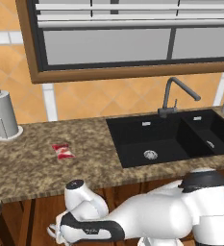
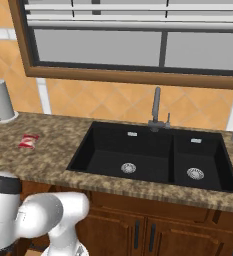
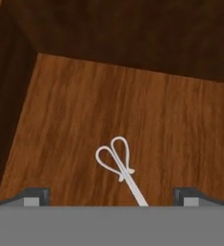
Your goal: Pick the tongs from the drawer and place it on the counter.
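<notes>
Looking down the hand camera, you are seeing the small slender white tongs (image 3: 120, 169) lying flat on the floor of the shallow reddish-brown wooden drawer (image 3: 60, 120), their two scissor-like loops pointing away from the hand and their shaft running toward the bottom edge, where the far end is passing out of sight. The two-finger gripper (image 3: 111, 196) is hanging just above them with its jaws standing wide apart, released, one dark fingertip showing on each side of the shaft and neither touching it. The drawer's dark side and back walls are rising along the left and top of that view. In the left base view the white arm is reaching low, below the front edge of the long brown-and-beige speckled granite counter (image 1: 36, 163). On that counter you are seeing a small red-and-white packet (image 1: 63, 151) lying well left of the inset black double sink (image 1: 171, 137), a grey faucet (image 1: 173, 96) standing behind the basins, and a white paper towel roll on its holder (image 1: 4, 115) near the wall at the far left.
</notes>
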